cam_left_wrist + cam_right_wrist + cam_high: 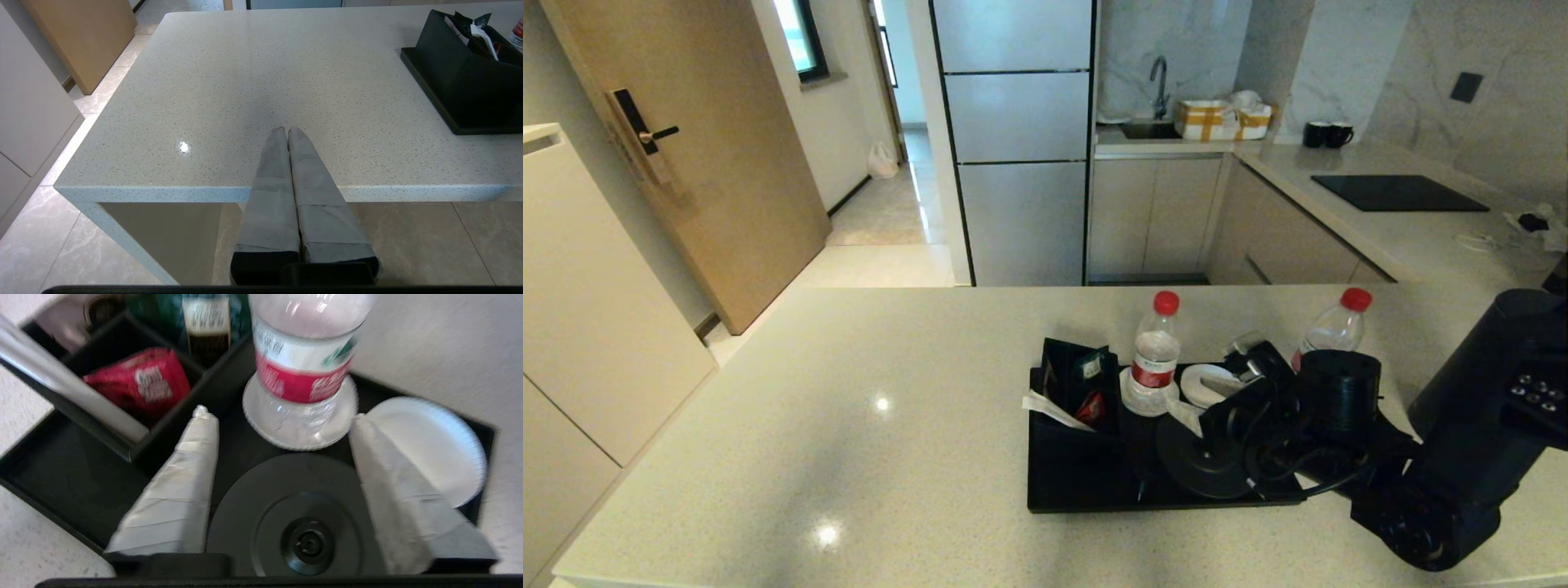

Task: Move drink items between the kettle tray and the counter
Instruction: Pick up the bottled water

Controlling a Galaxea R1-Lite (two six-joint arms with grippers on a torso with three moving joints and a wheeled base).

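Head view shows us the wide speckled tabletop, and on it the black tray over which our right claw hangs with its fingers spread apart, holding nothing. Directly under the claw sits the round kettle base. Just ahead of the fingertips one water bottle stands upright on a white coaster; the second coaster lies bare beside one finger, the sachet box beside the other. A second bottle stands beyond the arm; we cannot tell what it stands on. Our left claw rests closed above the tabletop's near edge, well apart from the tray.
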